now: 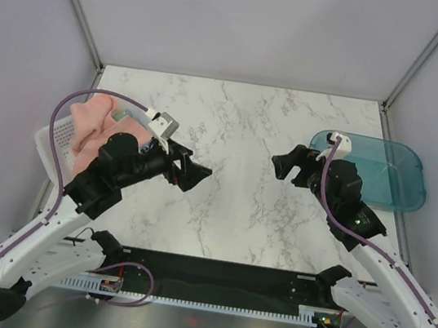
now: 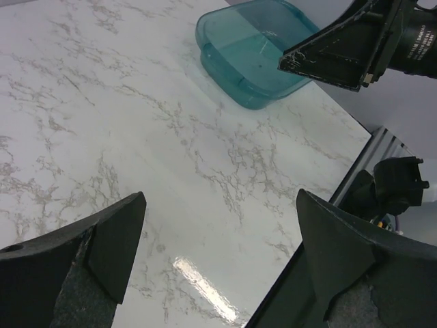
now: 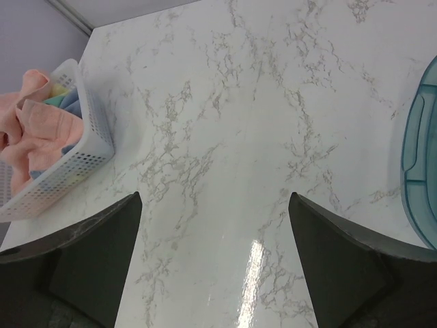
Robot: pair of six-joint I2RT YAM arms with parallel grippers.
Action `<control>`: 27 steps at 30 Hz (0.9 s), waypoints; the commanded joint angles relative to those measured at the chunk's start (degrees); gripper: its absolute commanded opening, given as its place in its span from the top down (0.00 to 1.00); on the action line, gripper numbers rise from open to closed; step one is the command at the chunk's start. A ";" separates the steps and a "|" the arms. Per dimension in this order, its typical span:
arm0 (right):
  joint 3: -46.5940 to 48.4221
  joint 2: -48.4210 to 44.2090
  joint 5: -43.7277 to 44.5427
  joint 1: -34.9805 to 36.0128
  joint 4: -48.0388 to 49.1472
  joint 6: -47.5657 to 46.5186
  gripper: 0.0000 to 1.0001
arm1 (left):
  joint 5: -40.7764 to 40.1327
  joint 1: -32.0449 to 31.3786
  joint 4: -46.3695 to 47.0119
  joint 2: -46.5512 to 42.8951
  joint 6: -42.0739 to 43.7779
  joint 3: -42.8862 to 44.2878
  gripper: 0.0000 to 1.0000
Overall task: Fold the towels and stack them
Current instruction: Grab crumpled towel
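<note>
The top camera looks down on the whole table (image 1: 240, 134), while the wrist cameras each look over part of it, both catching the tray (image 2: 232, 75).

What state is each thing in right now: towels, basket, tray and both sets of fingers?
Towels: unfolded, bunched together, none stacked.
Basket: upright at the left edge of the table, holding the towels.
Tray: upright at the right edge, nothing in it.
Left fingers: open, holding nothing, above bare table.
Right fingers: open, holding nothing, above bare table.
</note>
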 commanded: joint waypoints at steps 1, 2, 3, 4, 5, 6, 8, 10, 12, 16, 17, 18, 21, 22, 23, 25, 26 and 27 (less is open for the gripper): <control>3.10 -0.70 0.57 0.19 1.44 -0.36 0.02 | -3.77 -0.10 2.25 -0.44 2.42 -0.65 0.01; 3.28 -1.05 0.48 0.19 1.27 -0.71 0.02 | -4.74 -0.10 1.12 0.00 3.04 0.13 0.02; 3.28 -1.23 0.48 0.19 1.09 -0.88 0.02 | -5.53 -0.10 1.10 0.00 3.48 0.83 0.02; 3.36 -1.32 0.48 0.19 1.00 -1.06 0.02 | -6.67 -0.10 -1.24 0.79 3.92 1.88 0.02; 3.28 -1.93 0.48 0.19 1.00 -1.24 0.02 | -8.24 -0.10 -2.57 1.23 4.27 3.11 0.02; 3.19 -2.19 0.57 0.19 0.91 -1.15 0.02 | -10.17 -0.10 -3.89 1.76 4.53 5.74 0.03; 2.58 -2.98 0.92 0.19 1.00 -0.54 0.02 | -18.85 -0.10 -9.07 4.30 4.62 8.82 0.03; 1.96 -3.34 0.57 0.19 1.53 0.17 0.02 | -29.75 -0.01 -14.51 7.28 4.71 15.14 0.03; 1.87 -3.60 0.48 0.19 1.62 0.69 0.02 | -40.54 1.13 -23.04 12.20 4.54 21.45 0.03; 1.87 -4.13 -0.48 0.28 1.70 0.78 0.02 | -43.17 10.87 -32.98 17.93 2.43 27.82 0.05; 1.78 -4.30 -1.01 0.19 1.70 0.78 0.02 | -41.85 16.29 -33.87 18.28 1.64 27.91 0.05; 1.78 -4.48 -3.01 0.19 2.14 1.05 0.02 | -39.92 18.86 -34.05 18.72 1.29 27.39 0.06; 0.73 -5.36 -8.19 0.10 4.33 1.92 0.03 | -38.85 26.26 -34.05 20.73 0.32 25.90 0.07; 0.12 -5.54 -9.26 0.28 4.95 2.36 0.03 | -38.76 27.40 -34.05 21.53 0.40 25.80 0.08; -0.15 -5.89 -10.58 0.19 5.48 2.71 0.03 | -38.67 29.59 -34.05 22.58 0.58 25.89 0.09; -0.76 -6.41 -13.75 0.10 7.06 3.59 0.03 | -35.18 32.32 -33.53 26.01 -0.03 27.11 0.14; -0.85 -6.50 -14.45 0.19 7.85 3.86 0.03 | -32.46 34.51 -32.39 27.06 0.57 27.82 0.16; -1.03 -6.68 -14.89 0.19 8.03 4.12 0.03 | -27.82 34.97 -28.38 27.60 1.45 27.65 0.17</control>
